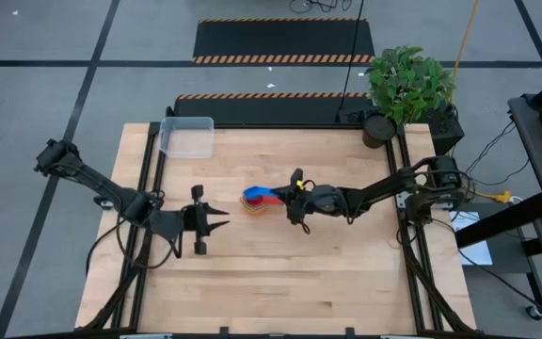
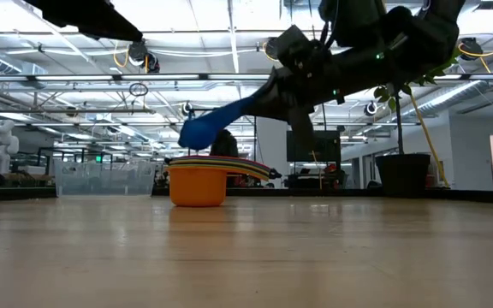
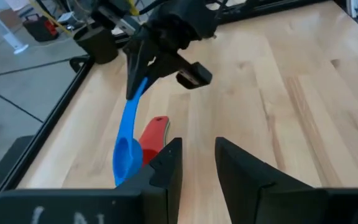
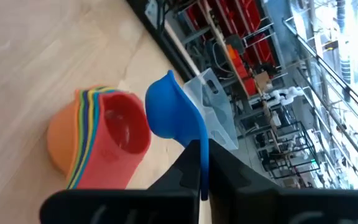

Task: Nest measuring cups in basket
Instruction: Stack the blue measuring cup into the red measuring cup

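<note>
A nested stack of measuring cups (image 1: 251, 201), orange outermost and red innermost, stands on the table's middle; the low view shows its orange base (image 2: 198, 186) on the wood. My right gripper (image 1: 288, 196) is shut on a blue measuring cup (image 2: 199, 130), carried in the air just above the stack. The clear basket (image 1: 188, 135) sits near the far left corner. My left gripper (image 1: 211, 222) is open, left of the stack and nearer the near edge, touching nothing. My right gripper pinches the blue cup's handle near its free end (image 4: 202, 163) between its two fingers, which lie along the handle. The fingers come from the table's right, slanting down. The cup is lifted clear, its bowl (image 4: 168, 113) tilted down beyond the fingertips, over the stack (image 4: 101, 140).
A black plant pot with a green plant (image 1: 405, 94) stands at the far right corner. Black rails run along the table's left and right sides. Bare wood (image 1: 290, 282) spans the near half of the table. The basket (image 2: 105, 178) stands far behind the stack.
</note>
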You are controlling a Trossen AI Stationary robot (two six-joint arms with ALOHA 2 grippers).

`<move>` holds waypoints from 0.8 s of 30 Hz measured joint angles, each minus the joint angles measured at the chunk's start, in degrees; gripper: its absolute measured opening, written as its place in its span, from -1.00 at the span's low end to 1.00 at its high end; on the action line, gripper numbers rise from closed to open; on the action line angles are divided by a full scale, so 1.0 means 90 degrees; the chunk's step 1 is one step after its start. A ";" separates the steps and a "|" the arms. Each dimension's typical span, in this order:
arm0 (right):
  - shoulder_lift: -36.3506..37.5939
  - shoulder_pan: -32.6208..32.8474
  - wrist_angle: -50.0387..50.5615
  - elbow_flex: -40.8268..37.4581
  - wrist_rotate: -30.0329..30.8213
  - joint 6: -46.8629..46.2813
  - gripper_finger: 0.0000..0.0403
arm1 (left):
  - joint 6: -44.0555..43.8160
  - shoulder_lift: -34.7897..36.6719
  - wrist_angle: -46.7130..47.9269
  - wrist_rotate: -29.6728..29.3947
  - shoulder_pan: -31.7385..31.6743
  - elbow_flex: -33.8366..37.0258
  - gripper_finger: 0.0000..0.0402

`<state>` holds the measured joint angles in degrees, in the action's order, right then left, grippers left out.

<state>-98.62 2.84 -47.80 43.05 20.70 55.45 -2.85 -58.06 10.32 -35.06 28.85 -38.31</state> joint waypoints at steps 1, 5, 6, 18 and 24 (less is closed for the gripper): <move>-0.0051 -0.0022 -0.0088 0.0000 -0.0035 -0.0070 -1.00 | -0.0030 0.0043 0.0008 0.0003 -0.0007 0.0024 -0.51; -0.0256 -0.0035 -0.0194 0.0000 -0.0149 -0.0071 -1.00 | -0.0051 0.0128 -0.0022 0.0013 0.0001 0.0027 -0.51; -0.0273 -0.0034 -0.0189 -0.0002 -0.0155 -0.0078 -1.00 | -0.0064 0.0126 -0.0028 0.0013 0.0006 0.0027 -0.51; -0.0270 -0.0076 0.0009 0.0001 -0.0617 -0.0167 -0.99 | -0.0228 0.0126 -0.0040 0.0073 0.0011 0.0031 -0.52; -0.0273 -0.0164 0.0075 0.0002 -0.0650 -0.0493 -0.84 | -0.0235 0.0126 -0.0043 0.0071 0.0011 0.0032 -0.52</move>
<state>-101.08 1.37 -47.13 43.07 14.85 51.01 -4.96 -56.93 9.93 -34.42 28.95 -38.02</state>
